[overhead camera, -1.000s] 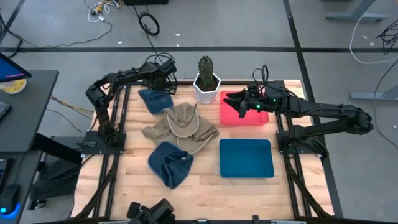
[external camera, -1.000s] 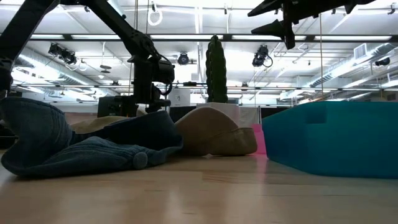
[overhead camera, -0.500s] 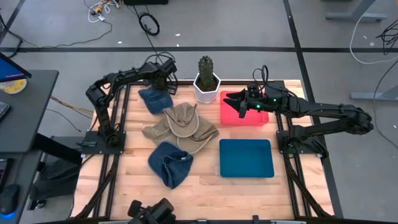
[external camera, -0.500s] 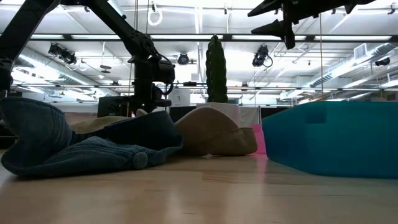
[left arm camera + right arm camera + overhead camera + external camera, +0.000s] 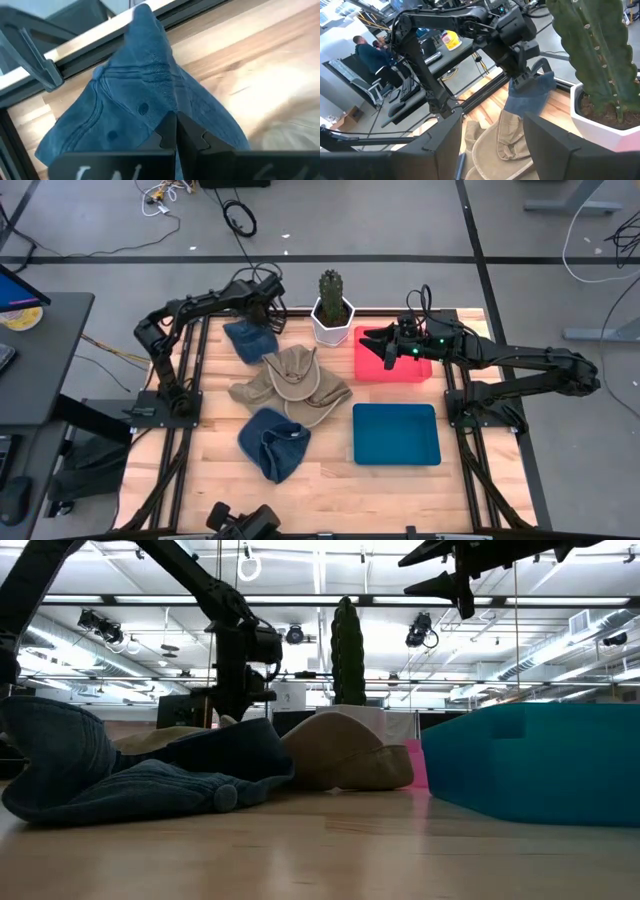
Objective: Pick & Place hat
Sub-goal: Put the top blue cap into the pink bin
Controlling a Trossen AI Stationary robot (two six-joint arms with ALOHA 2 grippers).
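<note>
Because the soft blue denim hat (image 5: 250, 338) at the bench's (image 5: 330, 480) far left corner must be lifted by its cloth, my left jaws (image 5: 268, 315) are pinched tight on a raised fold, while my right jaws (image 5: 372, 342) hover half-open and empty over the flat pink tray (image 5: 400, 367).

blue hat (image 5: 145, 100) cut off by frame edge

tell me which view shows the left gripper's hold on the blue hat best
The right wrist view: the left gripper is shut on the blue hat, which hangs lifted. The left wrist view shows most of the hat and the shut fingers; the high view, the gripper over it; the low view hides the hat.
</note>
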